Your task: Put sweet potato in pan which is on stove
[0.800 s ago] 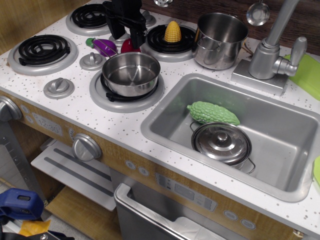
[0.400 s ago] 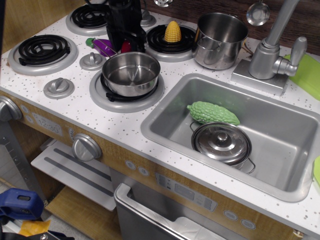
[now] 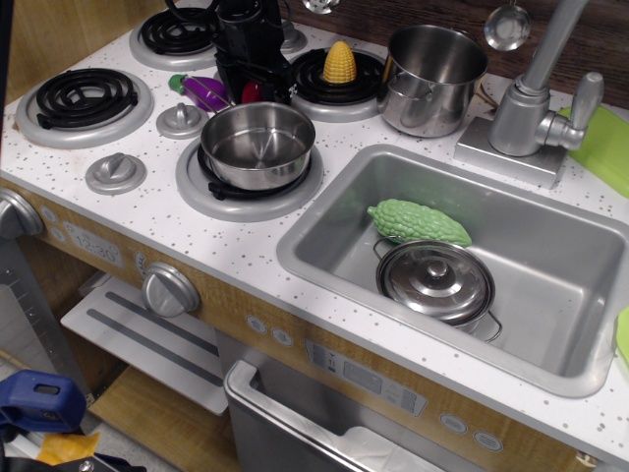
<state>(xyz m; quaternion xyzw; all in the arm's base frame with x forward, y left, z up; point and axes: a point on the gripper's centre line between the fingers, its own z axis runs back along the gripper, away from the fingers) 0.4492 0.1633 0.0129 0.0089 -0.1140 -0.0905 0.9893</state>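
Note:
The red sweet potato (image 3: pixel 252 92) lies on the white speckled stove (image 3: pixel 147 211) just behind the pan, and only a small red patch of it shows. The shallow steel pan (image 3: pixel 257 173) is empty and sits on the front right burner. My black gripper (image 3: pixel 252 83) has come down over the sweet potato. Its fingers stand on either side of it and look open. Whether they touch it is hidden.
A purple eggplant (image 3: pixel 201 91) lies just left of the gripper. Yellow corn (image 3: pixel 340 62) stands on the back right burner. A tall steel pot (image 3: pixel 432 79) is beside it. The sink (image 3: pixel 550 246) holds a green gourd (image 3: pixel 418 223) and a lidded pot (image 3: pixel 435 280). The faucet (image 3: pixel 531 98) stands behind the sink.
My gripper has come down from above the sweet potato to around it, hiding most of the red. Nothing else has moved.

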